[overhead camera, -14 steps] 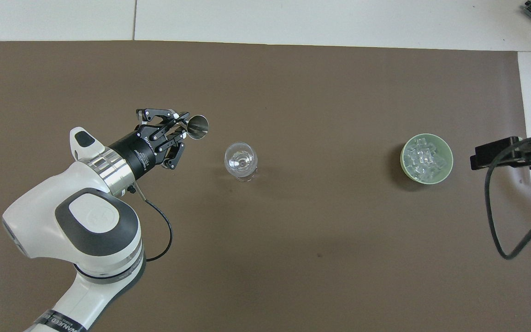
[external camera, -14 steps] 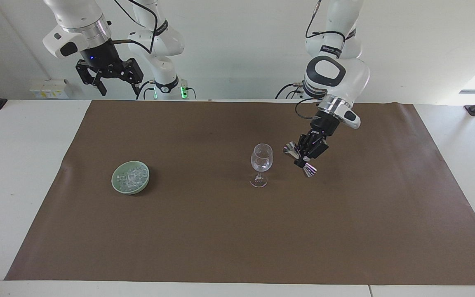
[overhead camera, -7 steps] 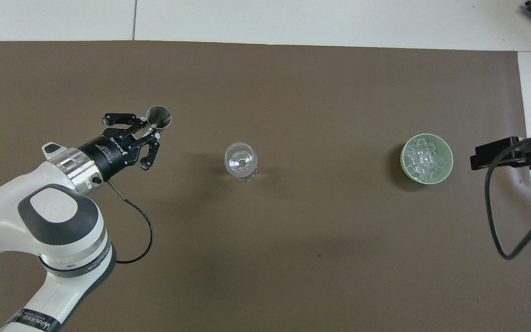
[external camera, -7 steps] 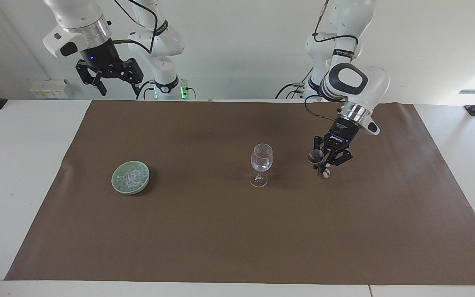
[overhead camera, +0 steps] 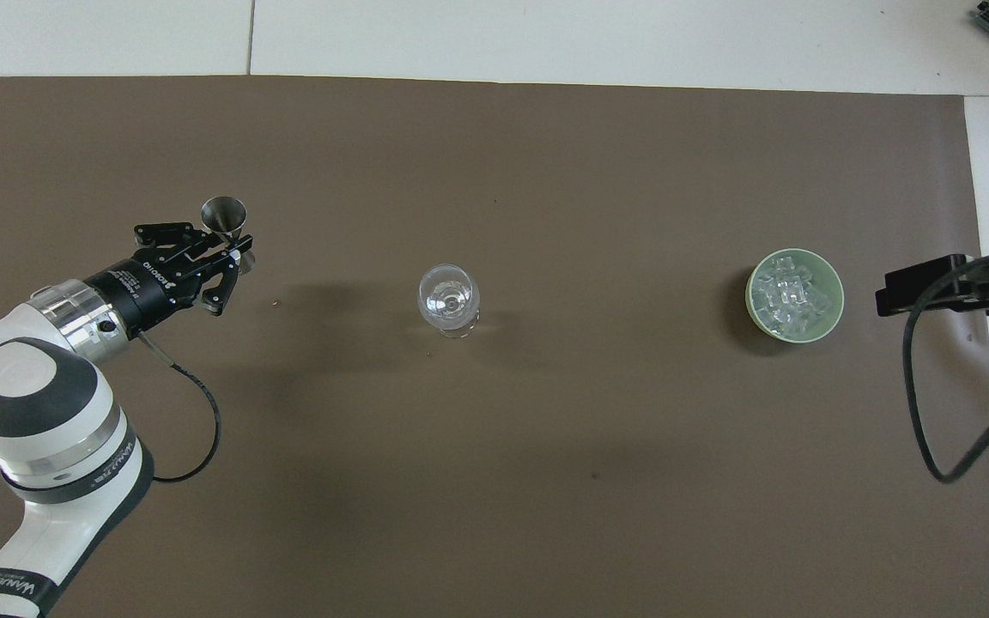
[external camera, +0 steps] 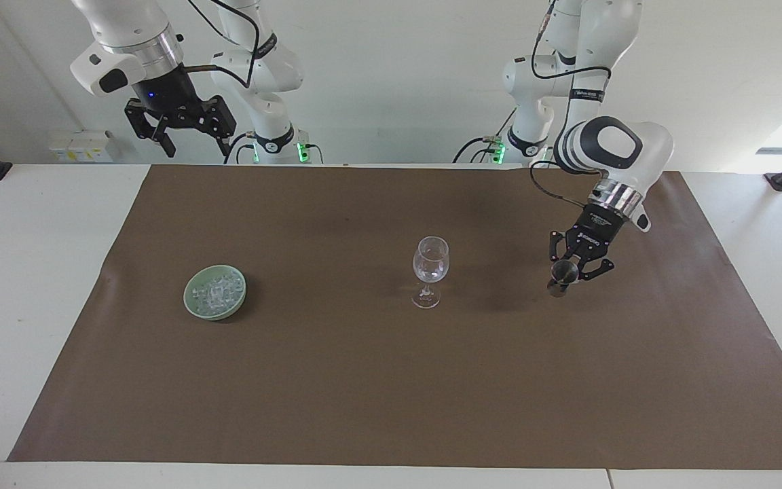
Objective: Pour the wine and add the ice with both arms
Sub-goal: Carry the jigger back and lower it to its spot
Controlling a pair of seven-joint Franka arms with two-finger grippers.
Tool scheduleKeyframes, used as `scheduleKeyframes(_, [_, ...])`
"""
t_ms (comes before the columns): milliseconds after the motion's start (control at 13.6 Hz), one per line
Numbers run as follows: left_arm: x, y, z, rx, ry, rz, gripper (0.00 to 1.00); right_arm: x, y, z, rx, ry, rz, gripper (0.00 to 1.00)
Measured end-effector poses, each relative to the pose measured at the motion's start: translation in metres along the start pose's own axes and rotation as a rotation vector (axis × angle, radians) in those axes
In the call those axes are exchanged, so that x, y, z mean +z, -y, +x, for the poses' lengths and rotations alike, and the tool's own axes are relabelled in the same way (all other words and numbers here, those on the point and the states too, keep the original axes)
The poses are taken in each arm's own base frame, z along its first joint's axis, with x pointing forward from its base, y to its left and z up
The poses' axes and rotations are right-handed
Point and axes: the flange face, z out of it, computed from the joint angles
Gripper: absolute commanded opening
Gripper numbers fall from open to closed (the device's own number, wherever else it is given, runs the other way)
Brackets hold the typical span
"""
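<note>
A clear wine glass (external camera: 430,261) (overhead camera: 448,299) stands upright mid-mat. No wine shows in it or anywhere else in view. My left gripper (external camera: 565,277) (overhead camera: 235,247) is shut on a small metal jigger (external camera: 561,272) (overhead camera: 224,213), held upright low over the mat, well off the glass toward the left arm's end. The jigger does not touch the mat. The ice (external camera: 215,291) (overhead camera: 791,292) lies heaped in a pale green bowl (external camera: 194,305) (overhead camera: 752,300) toward the right arm's end. My right gripper (external camera: 179,125) (overhead camera: 924,290) waits open, raised near its base.
A brown mat (external camera: 364,394) (overhead camera: 546,481) covers most of the white table (external camera: 38,285). A black cable (overhead camera: 924,429) hangs from the right arm past the bowl's end of the mat.
The left gripper has carried the jigger away from the glass toward the left arm's end, turning it from tilted to upright and lowering it. The right arm has not moved.
</note>
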Motion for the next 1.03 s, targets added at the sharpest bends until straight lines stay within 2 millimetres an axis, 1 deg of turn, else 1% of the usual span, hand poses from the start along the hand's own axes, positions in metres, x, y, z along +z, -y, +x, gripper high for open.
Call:
scheduleKeyframes(147, [-0.006,-0.019,0.018,-0.029,0.028,0.046,0.00,0.000,0.000,0.000,0.000,0.000,0.000,1.00])
scheduleKeyframes(366, [-0.013,-0.044,0.056,-0.009,0.077,0.112,0.00,0.000,0.000,0.000,0.000,0.000,0.000,1.00])
scheduleKeyframes(513, [-0.014,-0.055,0.082,0.006,0.116,0.158,0.00,0.000,0.000,0.000,0.000,0.000,0.000,1.00])
scheduleKeyframes(733, [-0.009,-0.059,0.104,0.035,0.160,0.211,0.00,0.000,0.000,0.000,0.000,0.000,0.000,1.00])
scheduleKeyframes(879, [-0.004,-0.056,0.110,0.059,0.177,0.234,0.00,0.000,0.000,0.000,0.000,0.000,0.000,1.00])
scheduleKeyframes(1026, [-0.005,-0.059,0.116,0.071,0.191,0.238,0.00,0.000,0.000,0.000,0.000,0.000,0.000,1.00])
